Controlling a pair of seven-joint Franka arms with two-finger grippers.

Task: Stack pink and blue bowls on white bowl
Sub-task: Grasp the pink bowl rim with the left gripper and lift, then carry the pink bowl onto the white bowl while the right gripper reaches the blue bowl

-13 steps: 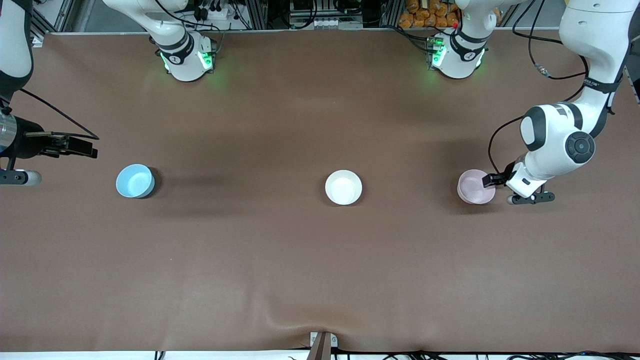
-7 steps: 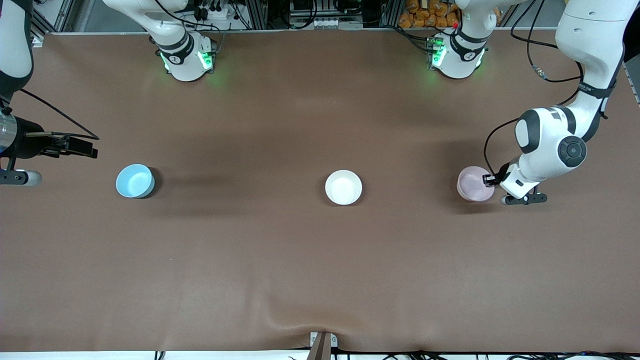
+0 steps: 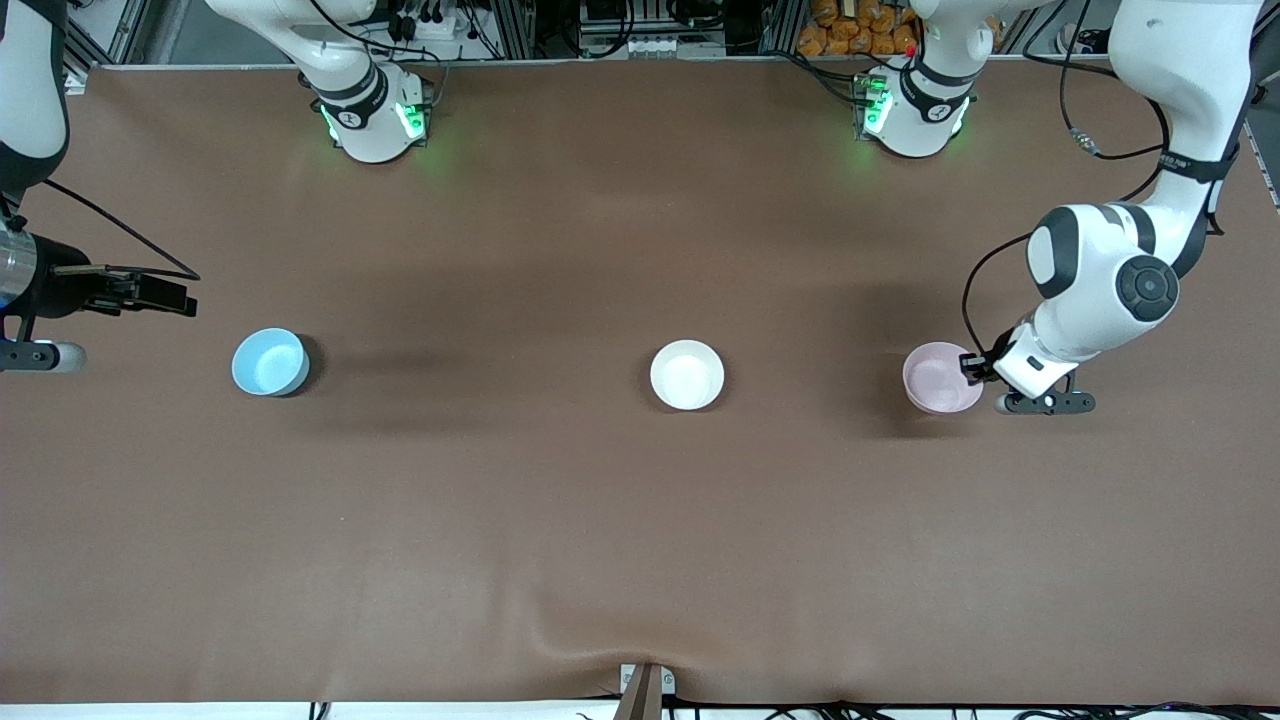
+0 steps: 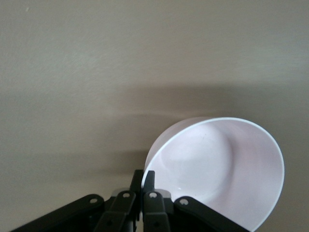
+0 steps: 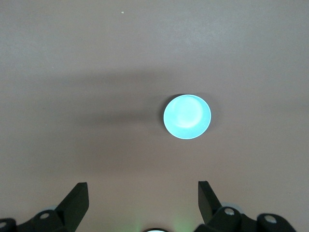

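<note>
Pink bowl [image 3: 941, 377] sat at the left arm's end of the table, level with the white bowl [image 3: 687, 374] at table centre and the blue bowl [image 3: 269, 361] toward the right arm's end; all three lay about equally near the front camera. Left gripper [image 3: 972, 366] pinched the pink bowl's rim at the bowl's 3 o'clock in the front view. Left wrist view alone showed the two fingers [image 4: 148, 180] pressed onto the rim, one inside and one outside, with the bowl [image 4: 219, 169] tilted; glossy pale interior. Right wrist view alone showed the right gripper [image 5: 143, 202] spread wide, with the blue bowl [image 5: 187, 116] below it. In the front view the right gripper [image 3: 150, 291] hung near the table's edge, waiting. Versus 0.5 s earlier, the pink bowl had shifted slightly toward the white bowl and looked larger, apparently lifted.
</note>
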